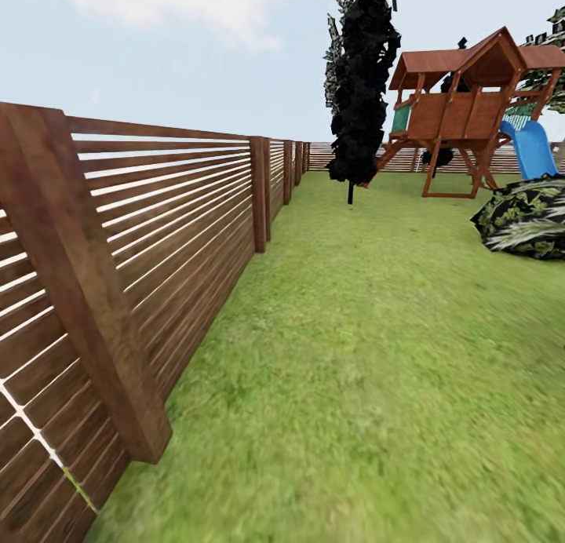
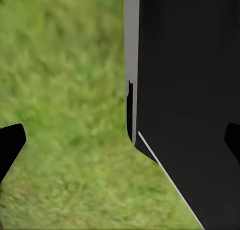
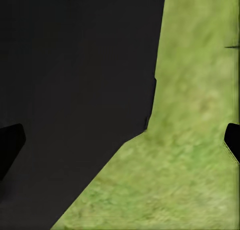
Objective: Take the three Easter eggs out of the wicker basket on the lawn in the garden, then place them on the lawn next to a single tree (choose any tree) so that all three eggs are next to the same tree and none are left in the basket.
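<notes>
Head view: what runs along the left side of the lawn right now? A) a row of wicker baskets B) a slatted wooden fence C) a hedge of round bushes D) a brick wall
B: a brown slatted wooden fence with thick posts borders the lawn on the left and runs back toward the dark cypress and the wooden playset.

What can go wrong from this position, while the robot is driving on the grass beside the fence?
1. The wooden fence runs close along the robot's left side, and its near post leans into view; drifting left may scrape the base against it.
2. The wicker basket and eggs are not visible ahead, so the robot may head toward the dark cypress or the playhouse instead.
3. The leafy bush sits on the lawn to the right, narrowing the path.
</notes>
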`<state>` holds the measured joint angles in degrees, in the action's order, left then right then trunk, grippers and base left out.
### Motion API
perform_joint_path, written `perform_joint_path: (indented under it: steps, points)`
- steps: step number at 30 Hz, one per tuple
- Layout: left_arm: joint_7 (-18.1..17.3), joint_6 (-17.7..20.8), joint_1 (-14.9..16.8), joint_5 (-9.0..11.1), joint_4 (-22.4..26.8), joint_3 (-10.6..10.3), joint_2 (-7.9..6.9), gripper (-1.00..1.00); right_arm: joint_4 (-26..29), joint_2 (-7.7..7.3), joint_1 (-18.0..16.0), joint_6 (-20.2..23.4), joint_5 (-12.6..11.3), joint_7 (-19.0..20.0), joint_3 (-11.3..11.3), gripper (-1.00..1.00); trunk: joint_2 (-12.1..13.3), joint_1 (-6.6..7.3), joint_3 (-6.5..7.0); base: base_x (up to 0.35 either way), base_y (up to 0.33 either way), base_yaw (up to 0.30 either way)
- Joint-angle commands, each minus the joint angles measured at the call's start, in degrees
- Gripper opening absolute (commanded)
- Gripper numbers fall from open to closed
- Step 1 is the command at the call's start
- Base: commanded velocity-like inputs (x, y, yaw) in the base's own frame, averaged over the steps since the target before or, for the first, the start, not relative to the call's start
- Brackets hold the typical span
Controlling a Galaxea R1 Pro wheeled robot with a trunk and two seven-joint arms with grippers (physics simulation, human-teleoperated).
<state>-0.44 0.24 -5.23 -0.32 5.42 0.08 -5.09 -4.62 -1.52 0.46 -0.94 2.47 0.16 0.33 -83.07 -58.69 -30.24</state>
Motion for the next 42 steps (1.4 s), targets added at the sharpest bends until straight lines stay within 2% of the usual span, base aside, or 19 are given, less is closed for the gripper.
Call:
perform_joint_path:
  steps: [1, 11, 20, 42]
  points:
    - [0.0, 0.0, 0.0, 0.0, 0.1, 0.0, -0.01, 1.0, 0.0, -0.03, 0.0, -0.1, 0.3, 0.0, 0.0, 1.0, 0.0, -0.04, -0.03, 0.334, 0.0, 0.0]
    - [0.0, 0.0, 0.0, 0.0, 0.1, 0.0, -0.01, 1.0, 0.0, -0.03, 0.0, -0.1, 0.3, 0.1, 0.0, 1.0, 0.0, -0.04, -0.03, 0.334, 0.0, -0.008]
    - [0.0, 0.0, 0.0, 0.0, 0.2, 0.0, -0.04, 1.0, 0.0, -0.04, 0.0, -0.1, 0.3, 0.4, 0.0, 1.0, 0.0, -0.04, -0.03, 0.334, 0.0, -0.181]
    - [0.0, -0.1, 0.0, 0.0, 0.2, 0.0, -0.09, 1.0, 0.0, -0.06, 0.0, -0.1, 0.2, 0.0, 0.0, 1.0, 0.0, -0.04, -0.03, 0.334, 0.0, -0.005]
